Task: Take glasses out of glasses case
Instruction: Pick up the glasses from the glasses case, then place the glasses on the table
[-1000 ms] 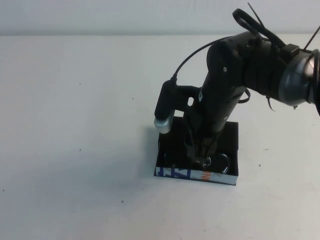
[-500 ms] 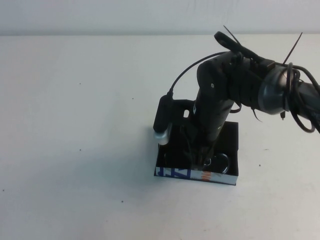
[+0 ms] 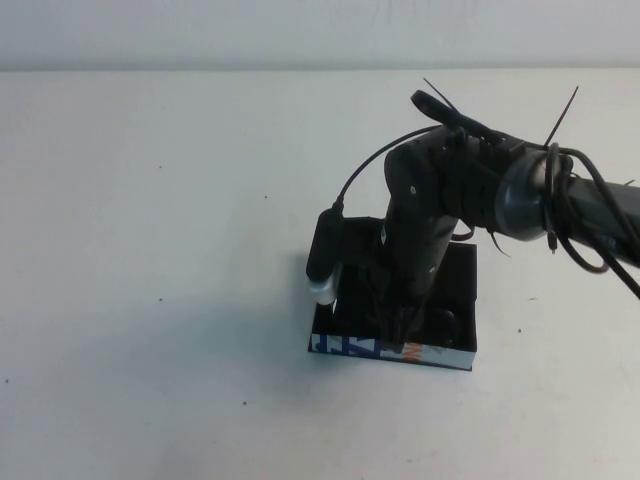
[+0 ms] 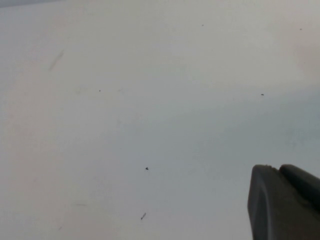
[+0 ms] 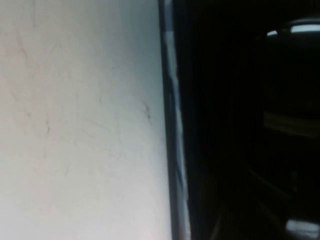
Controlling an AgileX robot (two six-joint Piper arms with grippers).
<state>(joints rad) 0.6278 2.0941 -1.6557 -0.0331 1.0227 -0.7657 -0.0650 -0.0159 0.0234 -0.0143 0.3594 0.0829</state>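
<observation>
We see the high view evenly and softly lit, the white desk (image 3: 150,250) bright without glare. A faint, diffuse shadow spreads left of the glasses case (image 3: 455,290). The case interior is too dark to make out detail. In the right wrist view, the case is nearly black and blurred. The left wrist view looks hazy, with a grey-green tint toward one side.

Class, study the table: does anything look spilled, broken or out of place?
Nothing stands out. The glasses case sits open and flat on the table, the right gripper reaches down inside it, and the left gripper hovers over bare table.
</observation>
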